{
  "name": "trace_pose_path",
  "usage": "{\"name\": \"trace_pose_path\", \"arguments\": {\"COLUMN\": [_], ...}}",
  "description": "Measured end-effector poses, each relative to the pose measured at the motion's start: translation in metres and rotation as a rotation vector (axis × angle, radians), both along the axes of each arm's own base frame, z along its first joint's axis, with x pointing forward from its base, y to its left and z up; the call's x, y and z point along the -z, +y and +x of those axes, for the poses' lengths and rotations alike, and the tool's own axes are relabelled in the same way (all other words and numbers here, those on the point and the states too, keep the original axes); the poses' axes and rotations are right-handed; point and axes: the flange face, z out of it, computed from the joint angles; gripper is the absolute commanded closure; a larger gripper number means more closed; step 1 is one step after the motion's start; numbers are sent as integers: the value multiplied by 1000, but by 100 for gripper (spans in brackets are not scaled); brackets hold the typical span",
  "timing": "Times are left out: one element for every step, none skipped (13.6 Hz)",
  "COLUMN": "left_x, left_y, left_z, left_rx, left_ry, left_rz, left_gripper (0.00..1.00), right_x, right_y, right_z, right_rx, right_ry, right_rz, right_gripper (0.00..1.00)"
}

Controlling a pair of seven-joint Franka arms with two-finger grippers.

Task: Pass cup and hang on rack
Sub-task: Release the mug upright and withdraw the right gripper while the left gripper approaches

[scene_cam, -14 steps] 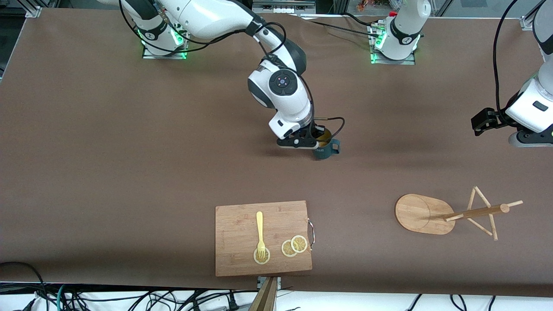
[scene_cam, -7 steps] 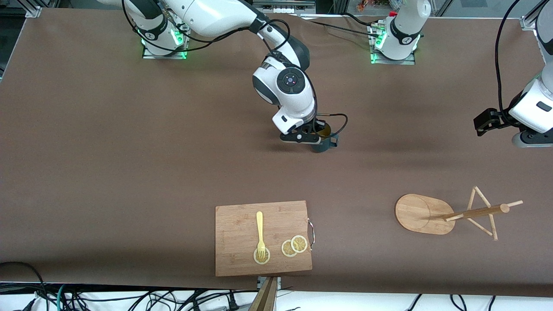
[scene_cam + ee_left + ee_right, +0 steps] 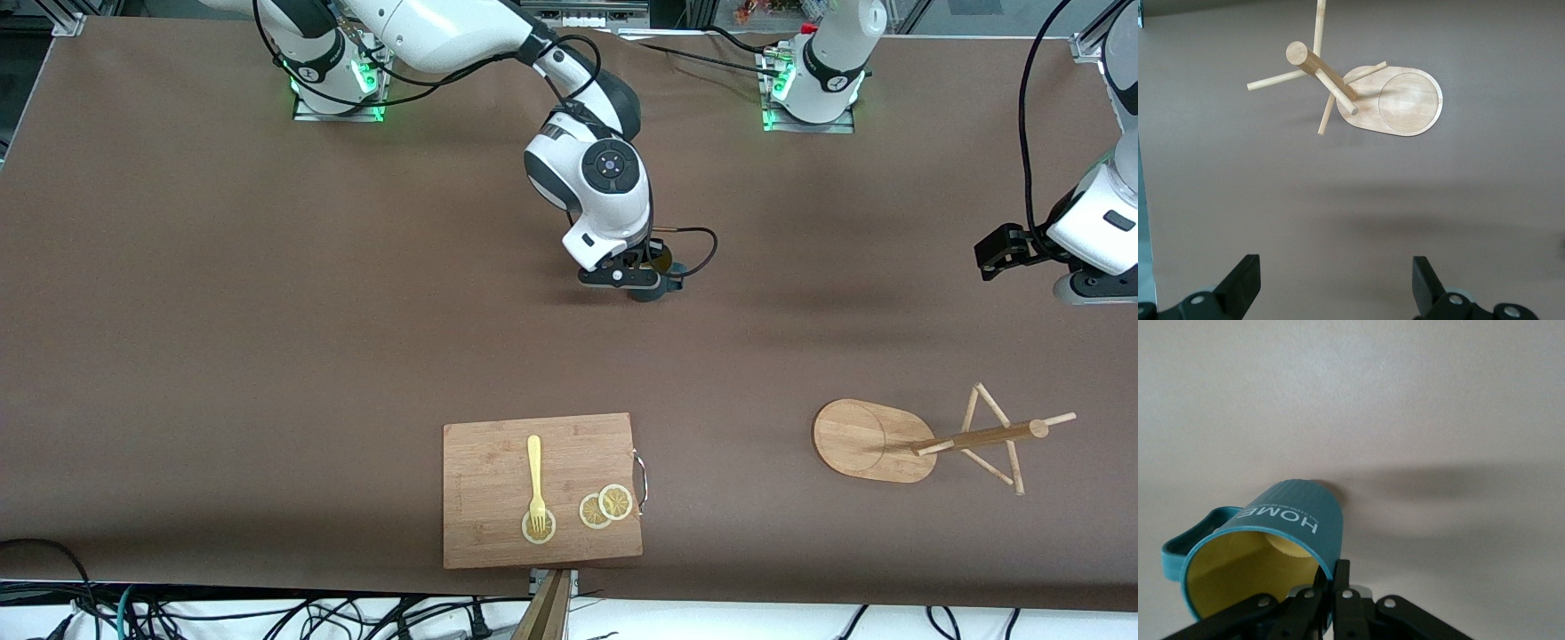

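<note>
The cup [image 3: 659,291], dark teal with a yellowish inside, hangs tilted over the middle of the table. It is mostly hidden under the right arm's hand in the front view. My right gripper [image 3: 646,276] is shut on its rim. In the right wrist view one finger is inside and one outside the wall of the cup [image 3: 1293,518], where my right gripper [image 3: 1333,579] pinches it. The rack [image 3: 867,440] stands toward the left arm's end of the table, near the front camera. My left gripper [image 3: 989,253] waits open and holds nothing, above the table by the rack [image 3: 1401,101]; its own view shows my left gripper [image 3: 1336,279] with wide jaws.
A rectangular wooden cutting board [image 3: 489,462] lies at the table's edge nearest the front camera. On it are a yellow fork [image 3: 534,471] and lemon slices [image 3: 606,507]. The rack's thin pegs [image 3: 994,411] stick out sideways from its pole [image 3: 978,437].
My right gripper has carried the cup a little toward the robots' bases, and the cup now hides further under the hand. The left arm has barely moved.
</note>
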Motion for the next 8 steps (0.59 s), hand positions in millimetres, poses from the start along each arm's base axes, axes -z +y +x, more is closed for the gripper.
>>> {"name": "trace_pose_path", "arguments": {"left_x": [2, 4, 5, 7, 10, 13, 17, 20], "left_y": [0, 0, -1, -4, -7, -10, -12, -14], "left_z": [-2, -5, -7, -9, -10, -10, -9, -8], "left_rx": [-3, -6, -7, -5, -1, 6, 11, 16], "left_ry": [19, 42, 62, 82, 100, 112, 122, 128], "left_rz": [1, 2, 3, 4, 7, 15, 26, 27], "left_gripper": [0, 0, 0, 0, 0, 0, 0, 0], "right_x": [6, 13, 16, 16, 16, 17, 20, 23], "right_y": [2, 4, 7, 8, 8, 8, 8, 6], "right_z": [-4, -9, -12, -13, -14, -14, -14, -14], "right_rx": [-9, -20, -32, -38, -40, -40, -41, -41], "right_ry": [5, 6, -2, -5, -6, -5, 1, 8], "right_rz": [-10, -23, -31, -35, -36, -38, -45, -58], "right_gripper": [100, 100, 100, 17, 0, 0, 0, 0]}}
